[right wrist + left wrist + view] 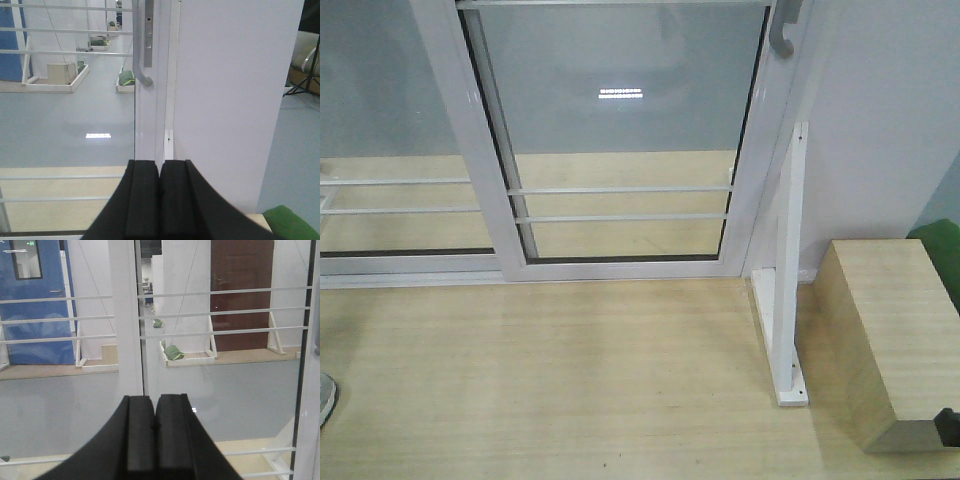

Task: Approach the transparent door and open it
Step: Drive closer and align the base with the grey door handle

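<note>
Glass in a white frame, the door (pixel 620 110) stands straight ahead of both my hands. Its grey handle (pixel 141 55) is above my right hand (pixel 160 167) and a little to its left, not yet within reach. That hand is fully closed, its two sides pressed together, with nothing in it. My left hand (pixel 155 405) is closed and bare too. It faces the upright where the door overlaps the other glass panel (pixel 380 90), which runs off to its left.

I judge the step in hand to be the approach to the handle. To do it well I should come in square to the frame and lift the right hand to the handle's curved lower end. I should open the hand before arriving and close it around the bar, not the flat plate.

The handle sits hard by the wall (pixel 225 90) on my right, so the slide should go to my left, pulling along the frame and never into the glass. Low to the right of my right hand, a white bracket (pixel 788 270) and a wooden box (pixel 890 330) crowd the way in.
</note>
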